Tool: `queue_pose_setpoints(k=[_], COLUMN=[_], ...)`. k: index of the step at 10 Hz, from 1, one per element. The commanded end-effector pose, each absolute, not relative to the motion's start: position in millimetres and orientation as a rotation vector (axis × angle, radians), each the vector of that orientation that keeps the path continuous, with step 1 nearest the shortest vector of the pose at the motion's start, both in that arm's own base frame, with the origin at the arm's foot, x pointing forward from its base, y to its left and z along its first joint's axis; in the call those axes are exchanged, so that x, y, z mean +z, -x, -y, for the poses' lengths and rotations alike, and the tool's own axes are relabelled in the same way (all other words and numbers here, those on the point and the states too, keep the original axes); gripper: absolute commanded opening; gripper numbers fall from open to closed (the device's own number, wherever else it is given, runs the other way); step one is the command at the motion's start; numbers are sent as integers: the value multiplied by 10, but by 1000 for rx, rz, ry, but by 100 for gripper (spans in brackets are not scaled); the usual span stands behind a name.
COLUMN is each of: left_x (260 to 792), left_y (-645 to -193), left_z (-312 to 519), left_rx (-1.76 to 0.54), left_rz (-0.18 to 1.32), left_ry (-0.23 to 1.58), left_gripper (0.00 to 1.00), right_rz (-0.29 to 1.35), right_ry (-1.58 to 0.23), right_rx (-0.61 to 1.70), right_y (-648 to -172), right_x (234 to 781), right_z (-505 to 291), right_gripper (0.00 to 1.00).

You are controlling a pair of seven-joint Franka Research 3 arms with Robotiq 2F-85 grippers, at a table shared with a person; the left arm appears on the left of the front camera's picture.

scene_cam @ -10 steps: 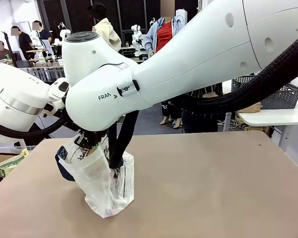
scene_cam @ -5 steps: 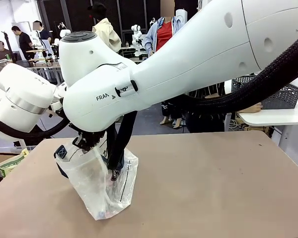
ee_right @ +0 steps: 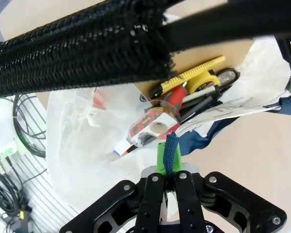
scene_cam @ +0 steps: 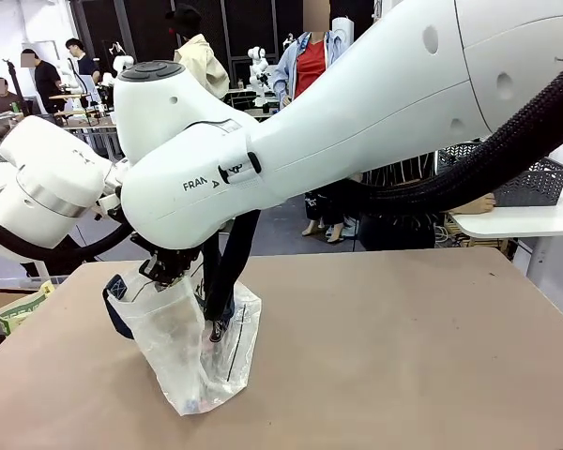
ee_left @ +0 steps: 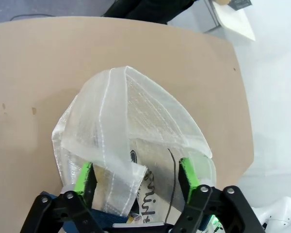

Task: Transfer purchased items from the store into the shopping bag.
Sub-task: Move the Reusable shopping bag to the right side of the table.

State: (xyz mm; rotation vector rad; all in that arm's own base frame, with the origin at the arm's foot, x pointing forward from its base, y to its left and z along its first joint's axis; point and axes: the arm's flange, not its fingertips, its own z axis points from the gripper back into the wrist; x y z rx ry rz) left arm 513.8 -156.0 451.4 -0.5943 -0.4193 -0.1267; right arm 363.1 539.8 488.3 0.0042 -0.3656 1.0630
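Standing on the brown table [scene_cam: 403, 347], left of centre in the front view, the shopping bag [scene_cam: 192, 352] is recorded as upright with its mouth upward; its clear wall is creased and slack.

Right gripper [ee_right: 168, 162]: jaws are seen pressed together on the navy strap handle [ee_right: 171, 148], which is pinched between the green pads; the strap is drawn up from the bag's rim.

Left gripper [ee_left: 136, 177]: fingers are set wide apart above the bag's mouth; a fold of translucent plastic is seen between the pads [ee_left: 84, 178]; whether the pads touch the plastic cannot be told.

Contents, from the right wrist view: a yellow-and-black pack [ee_right: 199, 73] is seen lying inside the bag; a red-and-white packet [ee_right: 153, 121] is noted just beside it; further small items are too cluttered to identify.

The right arm [scene_cam: 357, 112] is observed reaching across the middle to the bag; the left arm [scene_cam: 47, 183] is seen behind it at the left edge.

The dark lattice basket [scene_cam: 535, 187] is noted on a white table far right, well apart from the bag.
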Motion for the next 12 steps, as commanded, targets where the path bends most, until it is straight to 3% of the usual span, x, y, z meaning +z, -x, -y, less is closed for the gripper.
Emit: queue_pose_setpoints(k=[1, 12], left_x=[4546, 4595], left_y=[-5149, -4969], left_z=[1588, 1141], left_rx=[-112, -243], left_rz=[433, 407], left_ry=[620, 957], left_gripper=[81, 81], right_rz=[402, 415], right_ry=[6, 5], right_rx=[1051, 984], right_y=[-3585, -3680], right_x=[4921, 4995], right_z=[-5470, -5273], right_gripper=[0, 0])
